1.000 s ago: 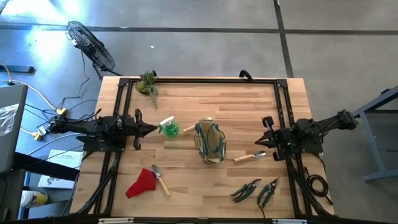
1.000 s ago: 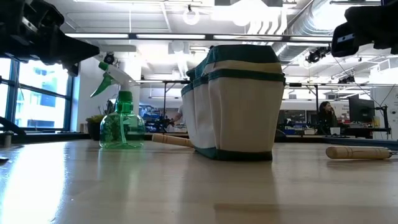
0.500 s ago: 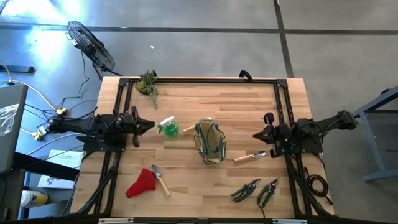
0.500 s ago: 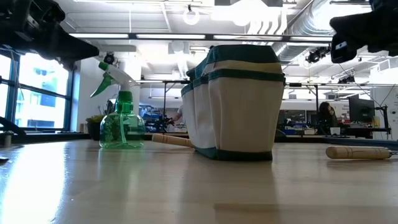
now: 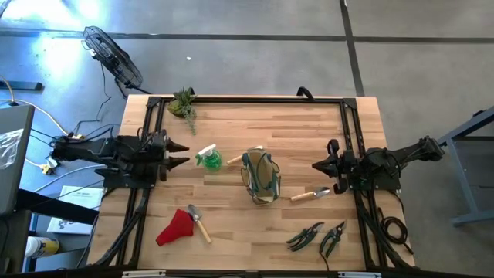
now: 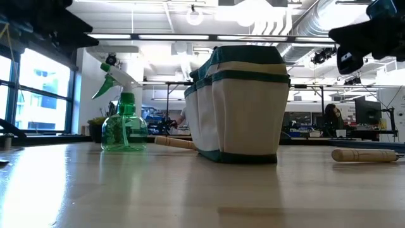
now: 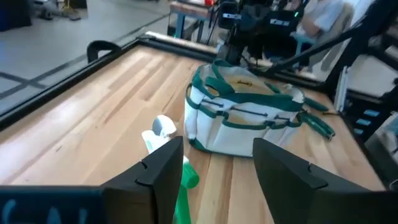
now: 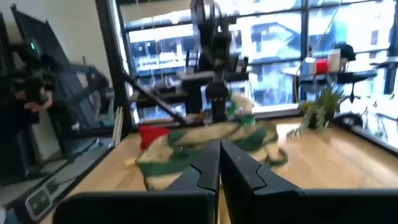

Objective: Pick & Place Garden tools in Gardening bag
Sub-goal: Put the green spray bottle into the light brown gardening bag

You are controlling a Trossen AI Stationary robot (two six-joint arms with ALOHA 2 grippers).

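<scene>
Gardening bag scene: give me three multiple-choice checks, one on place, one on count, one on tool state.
1. The spray bottle stands where?
A. in the bag
B. between left tool and gardening bag
C. by the shears

2. How many pruning shears lie on the table?
A. one
B. two
C. four

3. The right tool is:
A. shut, empty
B. open
C. gripping a trowel

Answers:
1 B, high view shows it between them.
2 B, a pair lies near the front edge.
3 A, fingers meet in the right wrist view.
</scene>
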